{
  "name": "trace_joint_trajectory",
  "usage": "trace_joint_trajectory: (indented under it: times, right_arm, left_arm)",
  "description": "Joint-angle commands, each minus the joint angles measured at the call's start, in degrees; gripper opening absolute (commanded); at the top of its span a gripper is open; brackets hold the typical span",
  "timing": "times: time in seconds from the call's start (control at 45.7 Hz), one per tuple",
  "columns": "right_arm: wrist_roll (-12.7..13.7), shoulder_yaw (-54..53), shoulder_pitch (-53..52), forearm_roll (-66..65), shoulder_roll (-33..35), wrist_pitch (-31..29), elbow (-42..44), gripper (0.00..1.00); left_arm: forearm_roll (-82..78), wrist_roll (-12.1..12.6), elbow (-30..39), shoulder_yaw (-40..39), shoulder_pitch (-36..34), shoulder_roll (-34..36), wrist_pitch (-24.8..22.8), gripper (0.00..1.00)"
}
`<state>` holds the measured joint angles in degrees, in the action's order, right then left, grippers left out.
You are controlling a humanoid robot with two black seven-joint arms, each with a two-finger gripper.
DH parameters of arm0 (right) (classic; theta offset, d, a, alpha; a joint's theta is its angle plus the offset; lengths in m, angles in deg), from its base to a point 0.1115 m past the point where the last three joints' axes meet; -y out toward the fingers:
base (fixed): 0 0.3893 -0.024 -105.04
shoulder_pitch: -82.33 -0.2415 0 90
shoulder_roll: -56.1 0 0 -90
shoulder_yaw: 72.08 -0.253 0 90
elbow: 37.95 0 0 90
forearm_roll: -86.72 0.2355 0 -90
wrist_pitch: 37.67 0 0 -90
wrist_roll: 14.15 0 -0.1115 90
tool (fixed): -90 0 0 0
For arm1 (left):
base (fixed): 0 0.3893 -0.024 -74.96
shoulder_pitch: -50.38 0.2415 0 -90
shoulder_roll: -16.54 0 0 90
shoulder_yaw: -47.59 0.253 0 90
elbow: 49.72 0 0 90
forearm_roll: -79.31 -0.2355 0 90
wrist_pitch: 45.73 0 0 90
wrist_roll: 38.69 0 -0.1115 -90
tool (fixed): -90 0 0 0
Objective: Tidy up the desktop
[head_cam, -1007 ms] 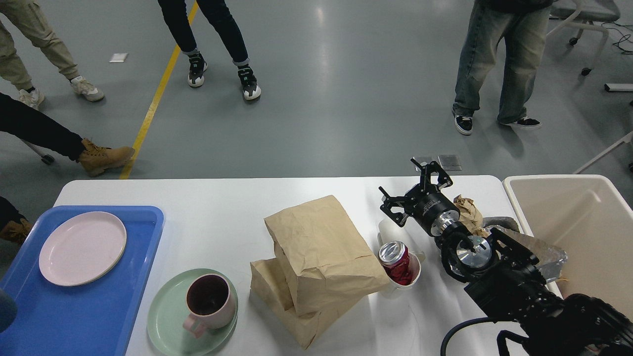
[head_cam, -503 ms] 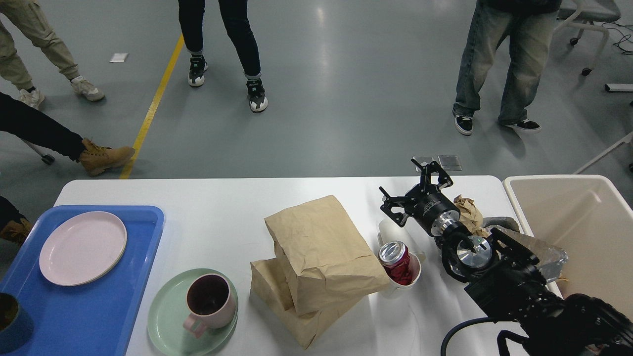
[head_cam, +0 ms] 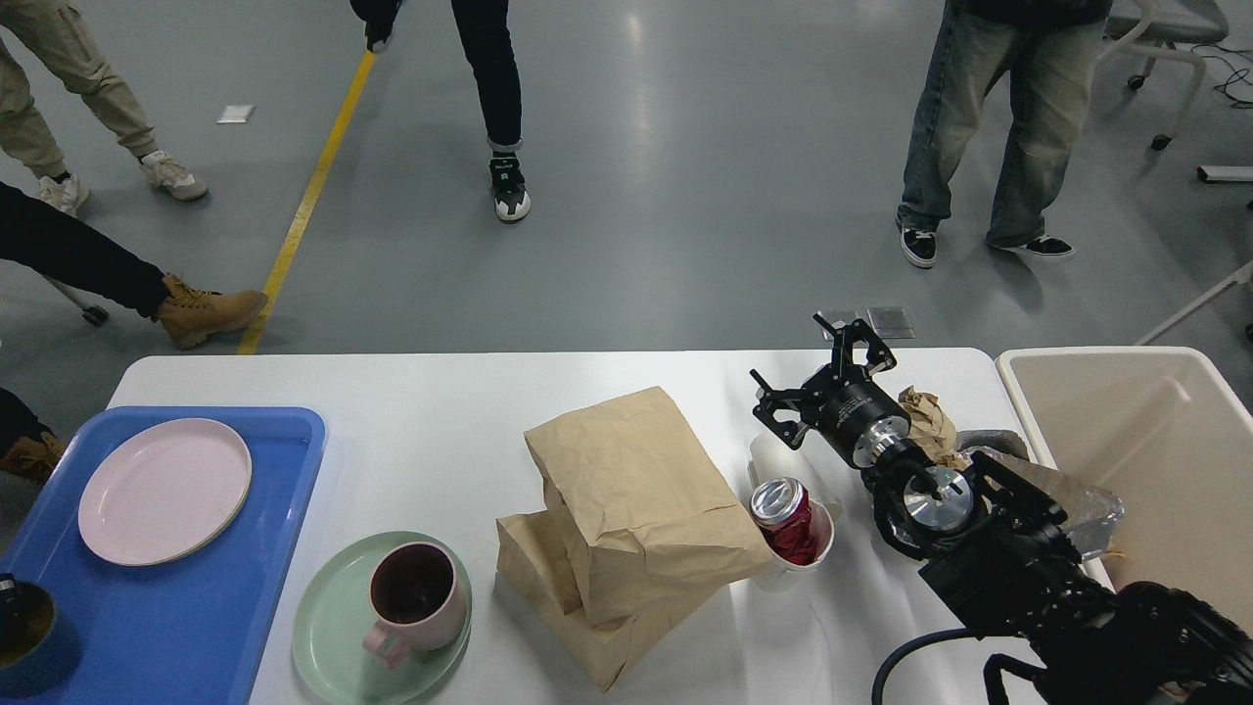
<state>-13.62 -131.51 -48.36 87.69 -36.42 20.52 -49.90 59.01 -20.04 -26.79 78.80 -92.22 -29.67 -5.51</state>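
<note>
The white desktop (head_cam: 440, 411) holds two stacked brown paper bags (head_cam: 636, 499), a crushed red can (head_cam: 783, 514) standing in a white cup (head_cam: 822, 548), a crumpled brown paper ball (head_cam: 928, 421), and a pink mug (head_cam: 411, 597) on a green plate (head_cam: 328, 636). My right gripper (head_cam: 814, 370) is open and empty, near the far edge, just left of the paper ball and beyond the can. A dark blue cup (head_cam: 29, 636) sits on the blue tray (head_cam: 196, 627) at the left edge. A dark sliver over it may be my left gripper (head_cam: 6, 589).
A pink plate (head_cam: 163, 490) lies on the tray. A beige bin (head_cam: 1175, 392) stands past the table's right end, with clear plastic wrapping (head_cam: 1082, 504) beside it. A white cup (head_cam: 765, 455) lies behind the can. Several people stand on the floor beyond the table.
The dark blue cup has come into view from the left edge and settled lower on the tray. My right arm has not moved. A person behind has stepped.
</note>
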Motion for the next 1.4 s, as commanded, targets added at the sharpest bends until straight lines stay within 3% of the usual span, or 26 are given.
trace_joint_trajectory:
  times: [0.0,0.175,0.372,0.46,0.788,1.072,1.226,1.379]
  right_arm:
    - [0.0,-0.1,0.0,0.0,0.0,0.0,0.0,1.00]
    - [0.0,-0.1,0.0,0.0,0.1,0.0,0.0,1.00]
    - [0.0,-0.1,0.0,0.0,0.1,0.0,0.0,1.00]
    - [0.0,-0.1,0.0,0.0,0.1,0.0,0.0,1.00]
    - [0.0,-0.1,0.0,0.0,0.0,0.0,0.0,1.00]
    - [0.0,0.0,0.1,0.0,0.0,0.0,0.0,1.00]
    - [0.0,0.0,0.0,0.0,0.0,0.0,0.0,1.00]
    - [0.0,-0.1,0.0,0.0,0.0,0.0,0.0,1.00]
  left_arm:
    - [0.0,0.2,0.1,0.1,-0.1,0.3,0.0,0.26]
    - [-0.1,0.6,0.6,0.1,-0.8,0.9,-0.4,0.57]
    - [0.0,0.7,2.1,0.3,-2.7,4.5,-2.2,0.82]
    - [0.0,0.6,4.3,0.3,-5.7,7.4,-5.2,0.85]
    - [0.1,0.6,6.3,0.4,-17.2,13.9,-5.2,0.91]
    - [0.9,0.4,11.4,2.4,-38.0,18.2,-5.2,0.92]
    - [1.7,-0.5,14.2,8.9,-48.2,17.0,-5.2,0.92]
    - [7.7,-3.5,17.2,23.3,-59.4,12.1,-5.2,0.92]
